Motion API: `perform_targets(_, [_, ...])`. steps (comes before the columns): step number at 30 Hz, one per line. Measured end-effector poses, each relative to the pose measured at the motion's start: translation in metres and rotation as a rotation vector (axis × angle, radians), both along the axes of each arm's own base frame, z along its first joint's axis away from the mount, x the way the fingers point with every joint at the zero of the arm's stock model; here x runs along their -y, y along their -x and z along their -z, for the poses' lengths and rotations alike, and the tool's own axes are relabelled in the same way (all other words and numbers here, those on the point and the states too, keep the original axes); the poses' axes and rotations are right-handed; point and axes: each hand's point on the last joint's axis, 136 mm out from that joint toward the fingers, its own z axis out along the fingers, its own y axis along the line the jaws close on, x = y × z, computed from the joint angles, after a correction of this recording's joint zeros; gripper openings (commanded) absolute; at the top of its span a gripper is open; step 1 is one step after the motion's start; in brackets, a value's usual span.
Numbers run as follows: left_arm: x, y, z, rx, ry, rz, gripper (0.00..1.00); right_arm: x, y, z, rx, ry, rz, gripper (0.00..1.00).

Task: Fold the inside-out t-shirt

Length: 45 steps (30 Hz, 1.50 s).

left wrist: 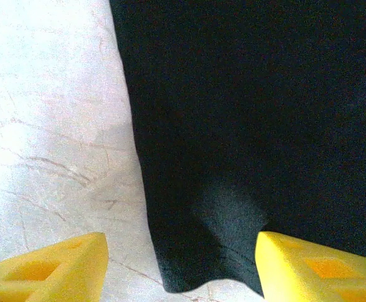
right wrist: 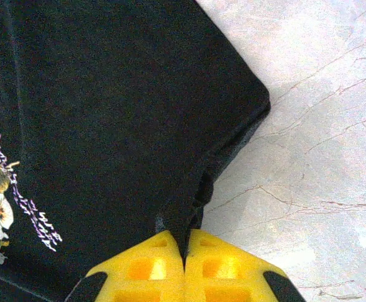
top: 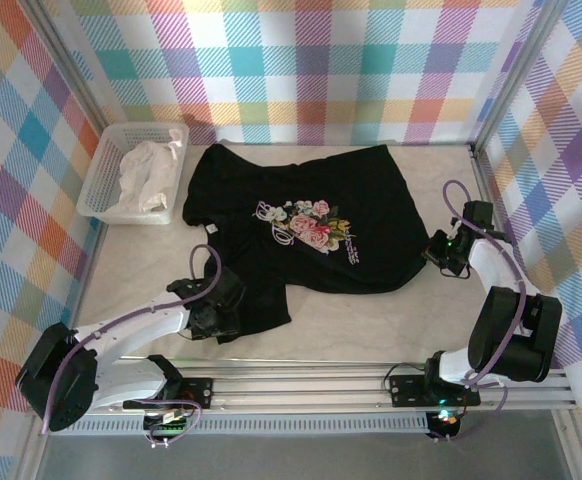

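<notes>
while the right gripper (right wrist: 184, 264) is pinched tight on a ridge of the shirt (right wrist: 107, 94) edge, the left gripper (left wrist: 183, 277) holds nothing: jaws apart, one fingertip (left wrist: 51, 270) over bare table (left wrist: 44, 126), the other (left wrist: 315, 267) over black cloth.

- a rounded corner of the shirt lies between the left jaws, its edge running straight ahead of them.
- top view: shirt (top: 301, 200) spread flat ahead of both grippers, print up. the left gripper (top: 216, 315) sits at the near flap, the right gripper (top: 441, 252) at the opposite edge.
- basket (top: 101, 190) with white cloth (top: 146, 170) is well beyond the left gripper (not part of this job).

step in hand, as i judge it: a left pinch to match the right one, before any lift.

doing it well:
- close on the corner itself, low enough to catch every layer; a shallow bite on one ply would likely slip.
- keep the table-side fingertip from dragging the corner out as the jaws meet.
- hold the right grip quiet meanwhile, so the cloth between the grippers stays slack and unskewed.
- lift both together, level, or the fold line will run crooked.
</notes>
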Motion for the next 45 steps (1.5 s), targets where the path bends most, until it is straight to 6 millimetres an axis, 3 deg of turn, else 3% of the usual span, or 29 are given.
perform_targets(7, [0.0, 0.008, 0.016, -0.039, -0.008, -0.007, 0.56, 0.0, 0.0, 0.0, 0.0, 0.0, 0.0, 0.0])
perform_targets(9, [0.0, 0.008, 0.018, -0.044, -0.013, -0.007, 0.51, 0.0, 0.0, 0.0, 0.0, 0.0, 0.0, 0.0])
perform_targets(21, [-0.019, 0.011, 0.024, -0.025, -0.084, -0.023, 0.0, 0.0, 0.0, -0.006, 0.021, 0.005, -0.001, 0.0])
perform_targets(25, [-0.017, 0.006, 0.016, 0.044, -0.046, -0.033, 0.0, -0.001, 0.0, -0.009, 0.033, 0.007, -0.002, 0.0])
perform_targets(28, [-0.017, -0.011, 0.001, 0.162, -0.029, -0.03, 0.0, -0.002, 0.002, -0.013, 0.048, 0.007, -0.004, 0.0])
perform_targets(30, [-0.013, -0.029, -0.024, 0.277, -0.008, -0.026, 0.0, -0.003, 0.002, -0.019, 0.071, 0.005, -0.007, 0.0])
perform_targets(32, [-0.009, -0.051, -0.063, 0.41, 0.011, -0.025, 0.0, -0.004, -0.002, -0.027, 0.108, 0.002, -0.012, 0.0])
perform_targets(36, [-0.008, -0.094, -0.158, 0.663, 0.012, -0.029, 0.0, -0.007, -0.008, -0.043, 0.173, -0.009, -0.024, 0.0])
perform_targets(39, [-0.015, -0.114, -0.233, 0.834, 0.003, -0.038, 0.0, -0.008, -0.019, -0.071, 0.245, -0.005, -0.033, 0.0])
perform_targets(41, [-0.02, -0.12, -0.287, 0.946, 0.008, -0.036, 0.0, -0.006, -0.028, -0.106, 0.333, 0.017, -0.036, 0.0])
perform_targets(45, [-0.032, -0.11, -0.394, 1.161, 0.04, -0.021, 0.0, -0.004, -0.027, -0.22, 0.615, 0.094, -0.038, 0.0])
